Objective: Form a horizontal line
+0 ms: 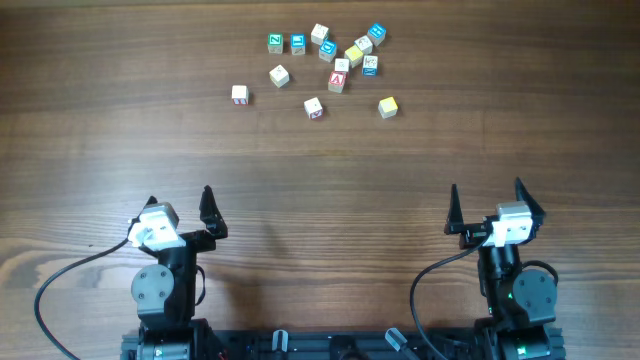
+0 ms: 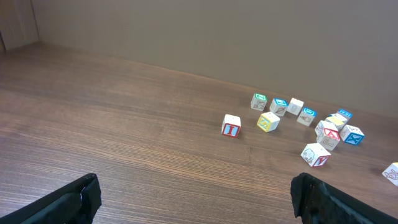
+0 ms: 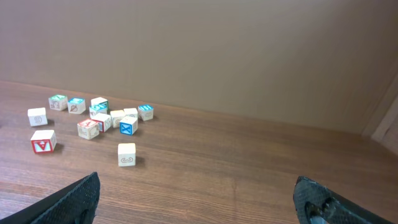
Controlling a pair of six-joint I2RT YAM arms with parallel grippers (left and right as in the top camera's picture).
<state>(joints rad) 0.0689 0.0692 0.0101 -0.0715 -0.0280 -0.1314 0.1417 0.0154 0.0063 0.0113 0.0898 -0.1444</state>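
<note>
No straight row of cubes shows; the small wooden letter cubes lie scattered at the far middle of the table. A cube with a red "A" [image 1: 338, 82] sits in the cluster and shows in the left wrist view [image 2: 329, 135]. A yellow-topped cube [image 1: 388, 107] lies apart at the right, also in the right wrist view [image 3: 127, 154]. Cream cubes lie at the left [image 1: 240, 94], [image 1: 279, 75] and front [image 1: 314, 108]. My left gripper [image 1: 180, 205] [image 2: 196, 199] and right gripper [image 1: 486, 200] [image 3: 199, 199] are open, empty and far from the cubes, near the front edge.
Loose cubes with green [image 1: 275, 42] and blue [image 1: 298, 43], [image 1: 376, 33] faces lie at the back of the cluster. A plain wall rises behind the table in both wrist views. Bare wood lies between the grippers and the cubes.
</note>
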